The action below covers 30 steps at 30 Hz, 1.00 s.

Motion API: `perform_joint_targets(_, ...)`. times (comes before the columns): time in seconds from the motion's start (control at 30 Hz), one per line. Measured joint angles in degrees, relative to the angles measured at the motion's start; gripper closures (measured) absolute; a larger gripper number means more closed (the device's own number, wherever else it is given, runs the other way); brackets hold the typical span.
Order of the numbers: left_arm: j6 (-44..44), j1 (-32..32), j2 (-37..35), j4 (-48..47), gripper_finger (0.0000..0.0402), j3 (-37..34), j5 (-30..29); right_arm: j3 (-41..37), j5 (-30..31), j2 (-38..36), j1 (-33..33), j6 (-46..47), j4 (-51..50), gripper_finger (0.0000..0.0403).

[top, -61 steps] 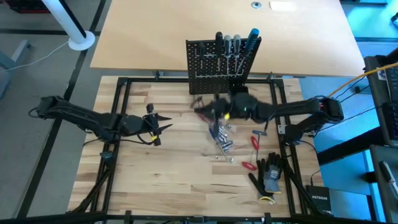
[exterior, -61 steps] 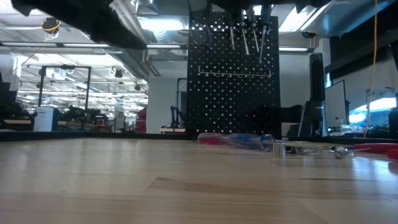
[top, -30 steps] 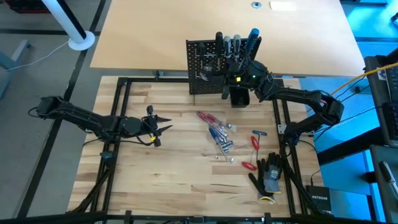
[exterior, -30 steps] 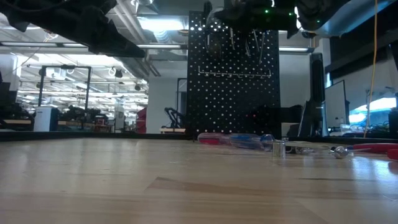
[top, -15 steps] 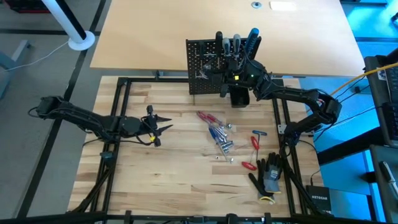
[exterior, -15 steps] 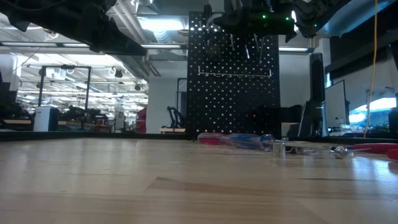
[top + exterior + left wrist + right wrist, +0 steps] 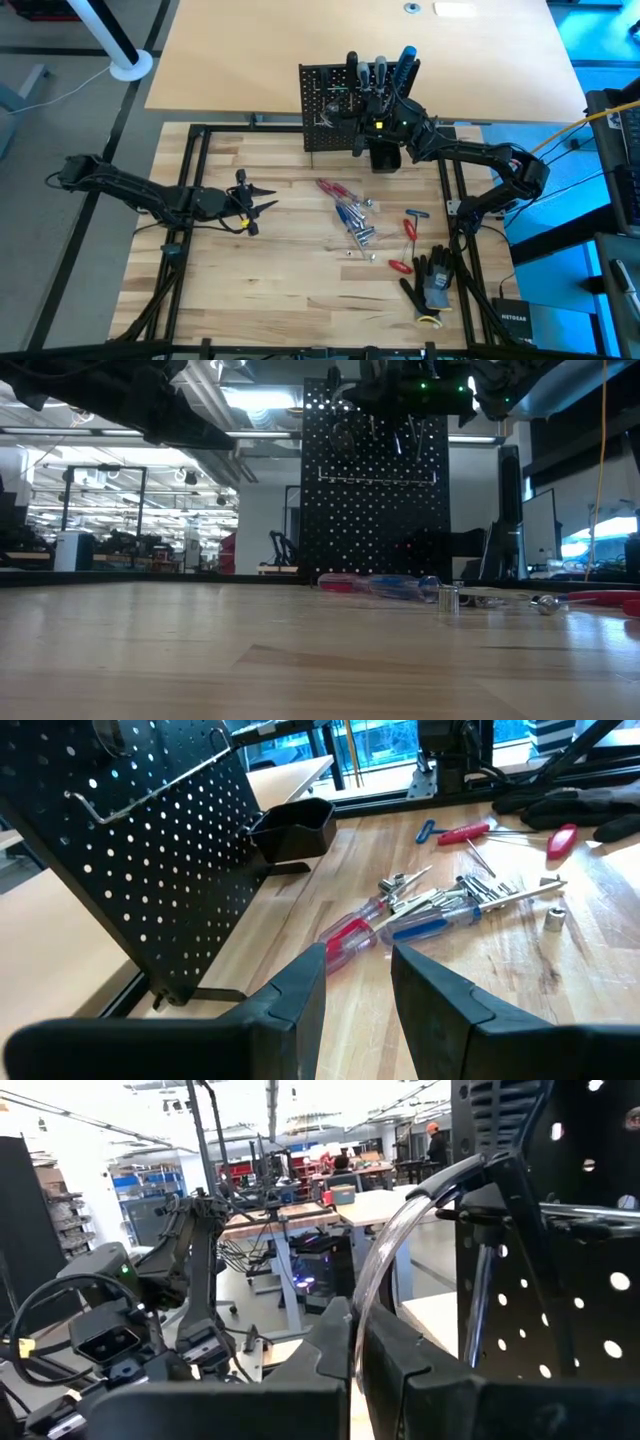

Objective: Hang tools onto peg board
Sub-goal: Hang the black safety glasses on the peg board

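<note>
The black peg board point(image 7: 340, 110) stands upright at the table's far middle, with several tools point(image 7: 385, 68) hanging along its top. My right gripper point(image 7: 362, 102) is up at the board's top edge, shut on a pair of clear safety glasses. More tools, among them a red-handled point(image 7: 345, 935) and a blue-handled screwdriver point(image 7: 432, 925), lie in a loose pile point(image 7: 350, 215) on the table. My left gripper point(image 7: 358, 970) hovers open over the table's left part point(image 7: 262, 205) and holds nothing. My right gripper pinches the clear safety glasses between its two fingers point(image 7: 335, 1340). The glasses' free part point(image 7: 440, 1185) arches up and away toward the peg board, clear of the table. The fingers hide the held end, and I cannot tell whether the glasses touch the board.
A small black cup point(image 7: 385, 155) stands at the board's foot, on its right. Red-handled tools point(image 7: 410, 228) and black gloves point(image 7: 432, 282) lie at the table's right near side. A black frame point(image 7: 200, 130) rims the table.
My right gripper has risen from above the tool pile and gone toward the far edge, up to the peg board's top. There it has kept nearly still for the last second, fingers shut.
</note>
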Motion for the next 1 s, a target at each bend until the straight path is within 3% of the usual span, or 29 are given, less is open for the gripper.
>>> perform_joint_targets(0.27,-0.8,0.0,0.0,-0.4,0.0295,0.0,0.0,0.0,1.3,-0.4,0.6,2.3,-0.1,0.0391)
perform_joint_targets(0.47,-1.2,0.0,0.0,-0.3,0.0295,0.0,0.0,0.4,7.6,-1.0,2.9,2.0,-0.1,0.0391)
perform_joint_targets(0.83,-1.2,0.0,0.0,-0.3,0.0295,0.0,0.0,5.7,20.8,-1.0,7.8,-1.8,-9.7,0.0391)
perform_joint_targets(1.0,-1.7,0.0,0.0,-0.4,0.0295,0.0,0.0,5.9,22.6,-1.0,9.5,-2.9,-10.8,0.0391)
